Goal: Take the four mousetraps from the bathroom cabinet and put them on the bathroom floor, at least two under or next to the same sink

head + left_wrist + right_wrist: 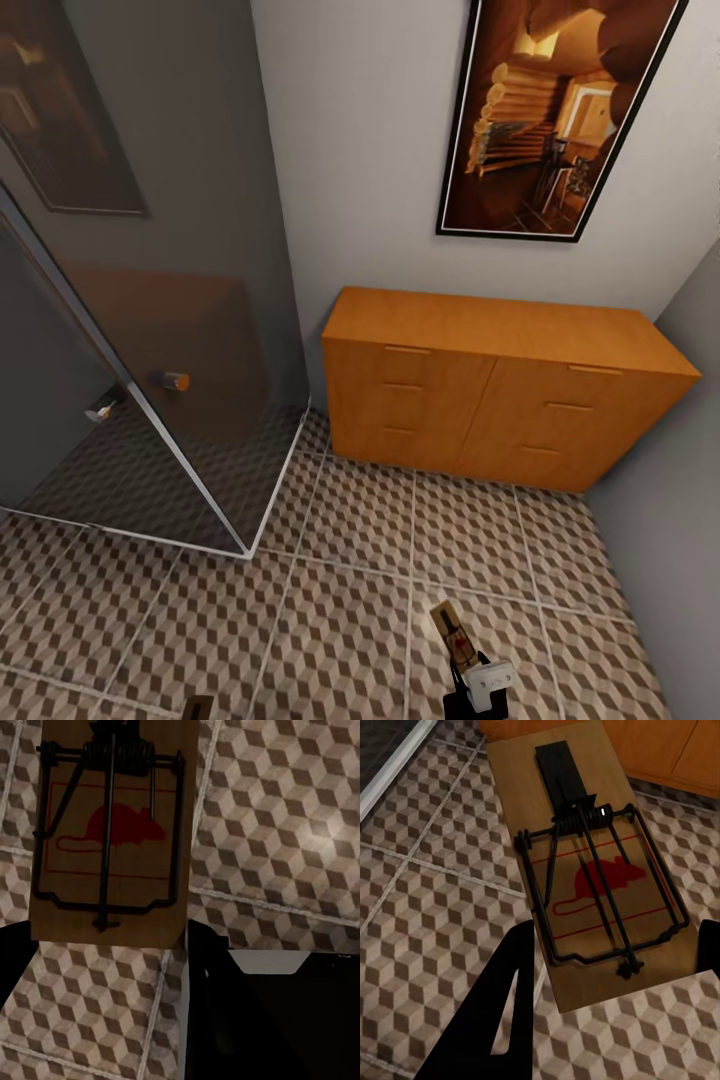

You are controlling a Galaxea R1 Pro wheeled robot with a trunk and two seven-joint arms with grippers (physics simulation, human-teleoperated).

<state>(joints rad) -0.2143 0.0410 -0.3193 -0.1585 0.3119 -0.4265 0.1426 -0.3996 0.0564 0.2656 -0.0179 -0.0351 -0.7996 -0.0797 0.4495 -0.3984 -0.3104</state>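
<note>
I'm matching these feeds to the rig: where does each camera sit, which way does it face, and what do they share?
Head view: on the head, facing forward and down at the cabinet, tiled floor and the right pincer.
Left wrist view: near the left pincer, looking along it at a mousetrap over tiles.
Right wrist view: near the right pincer, facing another trap and the cabinet.
Shared: the cube-patterned floor.

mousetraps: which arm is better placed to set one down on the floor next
Right, marginally: its mousetrap hangs flat above the bathroom floor near the cabinet. The left one also hangs over tiles.
</note>
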